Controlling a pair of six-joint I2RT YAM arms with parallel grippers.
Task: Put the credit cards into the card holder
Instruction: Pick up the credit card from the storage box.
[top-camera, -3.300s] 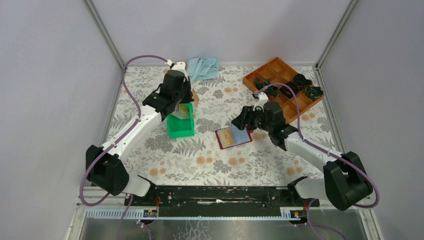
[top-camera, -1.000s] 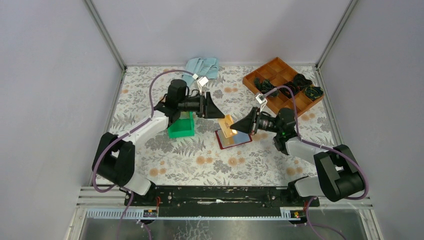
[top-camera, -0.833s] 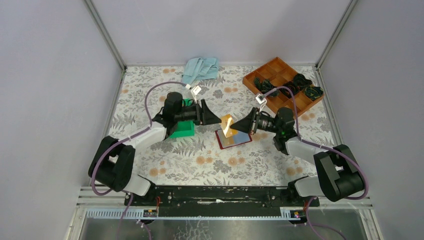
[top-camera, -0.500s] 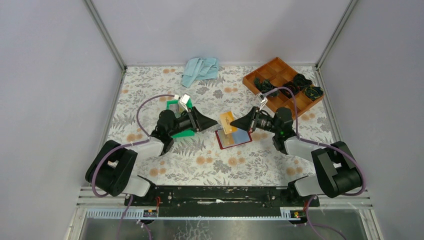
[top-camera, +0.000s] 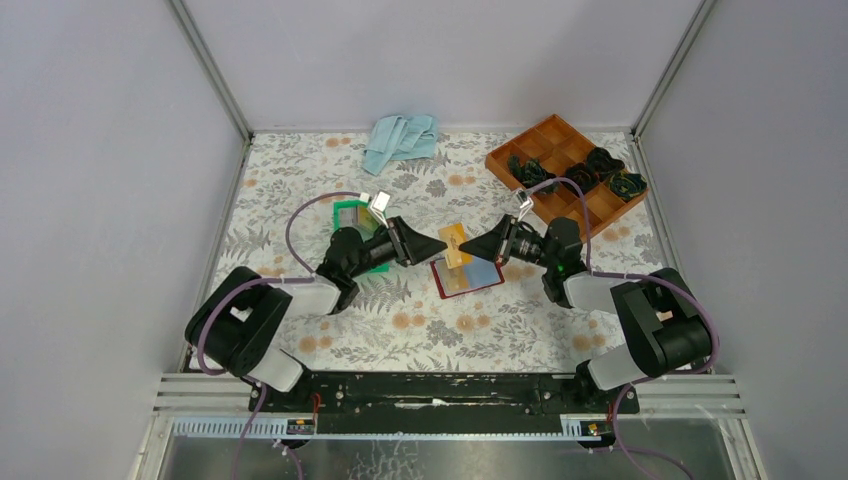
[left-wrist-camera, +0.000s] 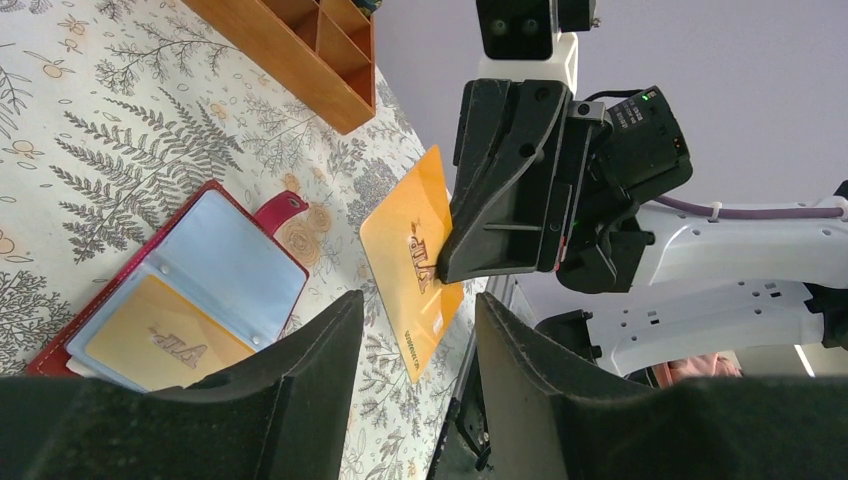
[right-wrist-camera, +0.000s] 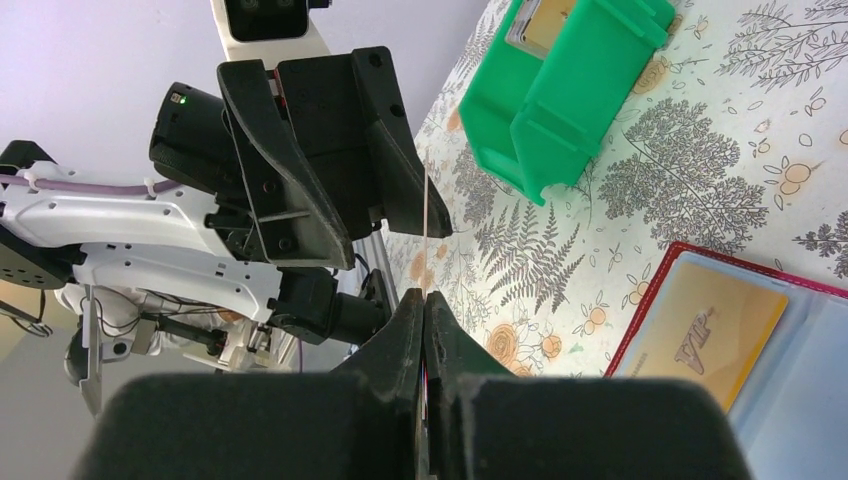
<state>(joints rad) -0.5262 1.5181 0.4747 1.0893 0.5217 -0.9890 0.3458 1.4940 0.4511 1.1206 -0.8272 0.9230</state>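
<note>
Two gold cards are easy to spot: one is tucked into a sleeve of the card holder (top-camera: 468, 278), and the other gold card (top-camera: 455, 245) is up in the air just above the holder's far left corner, standing on edge. The right jaws are pinched tight on that raised card, gripping it by its right edge, so from the right wrist view the card (right-wrist-camera: 427, 205) is only a thin line. The left jaws come at the card from the side away from the holder and are roughly half open with nothing in them. From the left wrist view the card (left-wrist-camera: 415, 265) sits right in the gap ahead of the fingers (left-wrist-camera: 300, 400), but whether they touch it is impossible to tell. The card holder (left-wrist-camera: 180, 290) lies open and flat on the fern-print worktop (top-camera: 420, 330), pale blue sleeves facing up and the red snap tab (left-wrist-camera: 285, 210) sticking out on one side. Left of the holder is a green bin (right-wrist-camera: 560, 70) with another pale card (right-wrist-camera: 540, 25) in it. Well off to the holder's far right is an orange compartment tray (top-camera: 565, 170) with dark bits in it. A light blue cloth (top-camera: 400, 138) is bunched at the far edge, back and left of the holder.
</note>
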